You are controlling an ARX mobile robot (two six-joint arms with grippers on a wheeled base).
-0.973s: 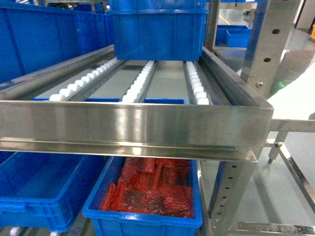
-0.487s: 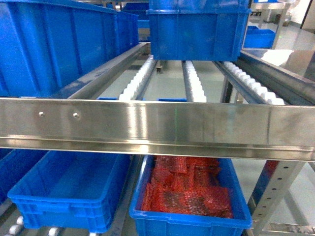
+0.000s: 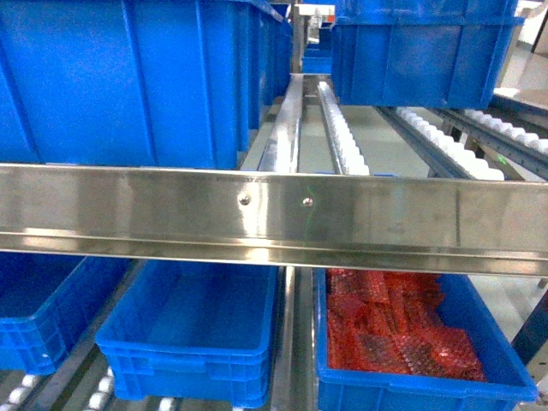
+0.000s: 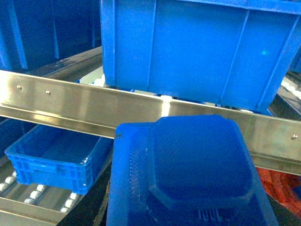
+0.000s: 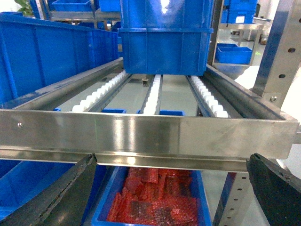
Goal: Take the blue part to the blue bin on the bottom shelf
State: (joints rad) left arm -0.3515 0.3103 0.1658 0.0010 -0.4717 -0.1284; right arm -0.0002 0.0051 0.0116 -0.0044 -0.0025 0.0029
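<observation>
The blue part point(image 4: 195, 174) is filling the near foreground of the left wrist view, apparently carried by the left hand; its fingers are hidden, so the grip cannot be confirmed. The blue bin point(image 3: 195, 342) is sitting on the bottom shelf point(image 3: 287, 360), left of the crate with red bags point(image 3: 402, 338). A steel rail point(image 3: 274, 214) is crossing above both. The right hand point(image 5: 169, 188) is standing wide apart, holding nothing.

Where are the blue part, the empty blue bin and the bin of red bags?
blue part point(image 4: 197, 165): left wrist view, its raised top face.
blue bin point(image 3: 184, 349): head view, its front rim.
bin of red bags point(image 3: 419, 393): head view, its front rim.
</observation>
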